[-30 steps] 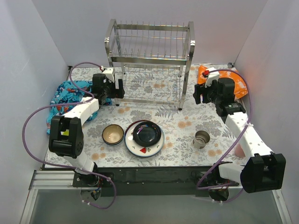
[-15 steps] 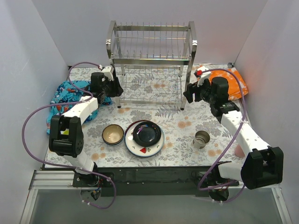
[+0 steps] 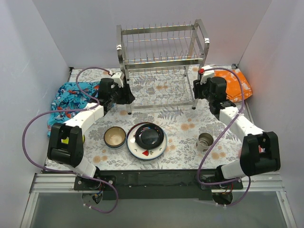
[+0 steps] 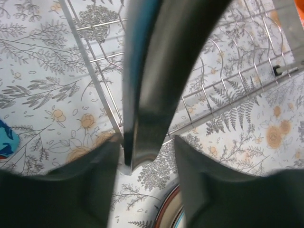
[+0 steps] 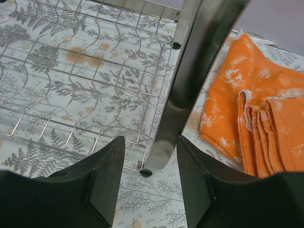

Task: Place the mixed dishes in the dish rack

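Shifted to the right and turned a little since a second ago, the two-tier chrome wire dish rack now stands at the back of the floral-patterned table, and both arms have closed in on its front posts. From the left: a blue patterned cloth lies bunched. The left gripper straddles the front left post, jaws apart with a gap on one side. A tan bowl, a black plate on a white red-rimmed plate and a steel cup wait unloaded, well apart from the rack. The right gripper likewise brackets the front right post, not clamped, beside a folded orange cloth. Uneven pulling could twist or tip the rack, or drag a foot onto that cloth.
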